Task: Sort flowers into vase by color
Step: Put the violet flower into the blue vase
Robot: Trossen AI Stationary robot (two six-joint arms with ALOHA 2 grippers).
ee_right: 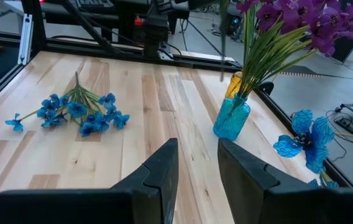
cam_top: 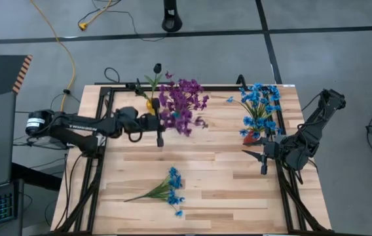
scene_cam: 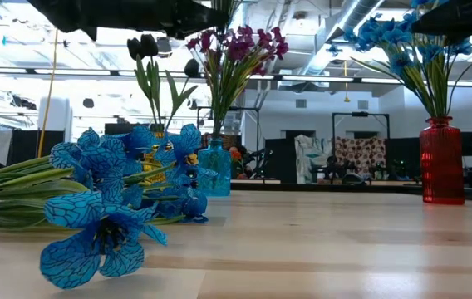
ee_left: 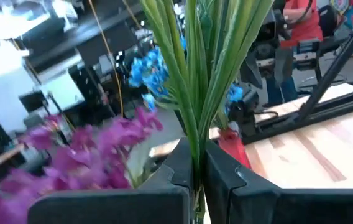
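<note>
Left tool [cam_top: 160, 122] was clenched on the green stems of the purple flower bunch [cam_top: 183, 105], the stalks pinched upright between its fingers [ee_left: 223, 180] in the left wrist view. It held the bunch over the turquoise glass vase [ee_right: 231, 118] near the middle of the desk's [cam_top: 225, 177] far side, stems running down into the vase mouth; judged to be the inserting step, gripped low so the blossoms clear the tool. A yellow vase [cam_top: 152, 105] with dark blossoms [cam_top: 158, 67] stood just beside it. The red vase [scene_cam: 441, 162] at the far right already carried blue flowers [cam_top: 260, 101]. One loose blue bunch [cam_top: 171, 188] lay flat on the near desk, well apart from all vases, presumably next for the red vase. Right tool [cam_top: 262, 156] waited near the red vase, fingers partly parted, grasping nothing.
</note>
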